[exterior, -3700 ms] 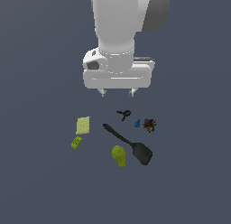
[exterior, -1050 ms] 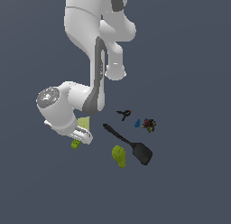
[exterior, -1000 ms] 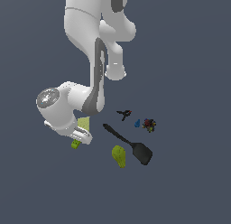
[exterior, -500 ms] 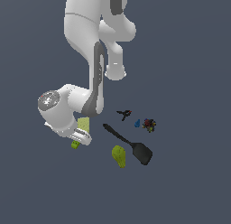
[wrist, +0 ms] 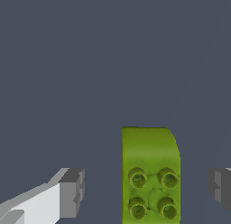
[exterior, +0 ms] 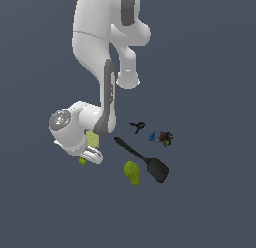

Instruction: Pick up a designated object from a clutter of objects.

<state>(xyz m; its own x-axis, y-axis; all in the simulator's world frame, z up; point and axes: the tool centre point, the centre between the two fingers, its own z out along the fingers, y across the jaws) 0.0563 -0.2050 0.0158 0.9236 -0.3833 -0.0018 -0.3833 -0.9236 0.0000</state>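
Note:
The designated object, a small lime-green studded brick (wrist: pixel 150 175), lies on the grey floor between my two fingers in the wrist view. My gripper (wrist: pixel 146 189) is open, one finger (wrist: pixel 71 192) on each side of the brick with a gap to both. In the exterior view the hand hangs low at the exterior view's left, over the brick (exterior: pixel 83 161), which peeks out under it; the fingertips are hidden there. The rest of the clutter of objects lies to the exterior view's right of the hand.
A pale green flat square (exterior: pixel 93 139) is half hidden behind the hand. A black spatula (exterior: pixel 142 159), a yellow-green lump (exterior: pixel 132 172), a tiny black clamp (exterior: pixel 137 125), a blue bit (exterior: pixel 152 137) and a dark multicoloured piece (exterior: pixel 165 138) lie nearby.
The hand has swung from high above the clutter down to the exterior view's left, onto the brick. Over the last second it has sunk further and moved a little to the exterior view's right.

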